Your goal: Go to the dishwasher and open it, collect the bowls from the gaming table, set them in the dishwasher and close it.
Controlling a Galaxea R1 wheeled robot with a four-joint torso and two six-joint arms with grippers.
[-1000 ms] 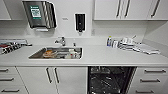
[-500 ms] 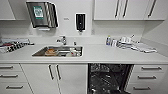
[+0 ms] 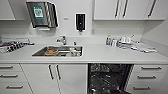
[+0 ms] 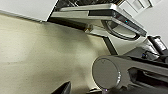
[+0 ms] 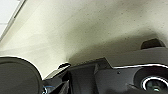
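The dishwasher stands open under the white worktop, right of the sink, its dark interior with wire racks showing. In the left wrist view its lowered door is seen edge-on, with the curved bar handle hanging from it above the pale floor. The bowls and the gaming table are out of view. The wrist views show dark robot parts over the floor.
A steel sink holding a few items is set in the worktop. Bottles and clutter sit at the right back. White drawers flank the dishwasher; cabinet doors are under the sink.
The whole head picture has shifted very slightly, so the camera moved a little. The dishwasher stays open and nothing on the worktop has moved.
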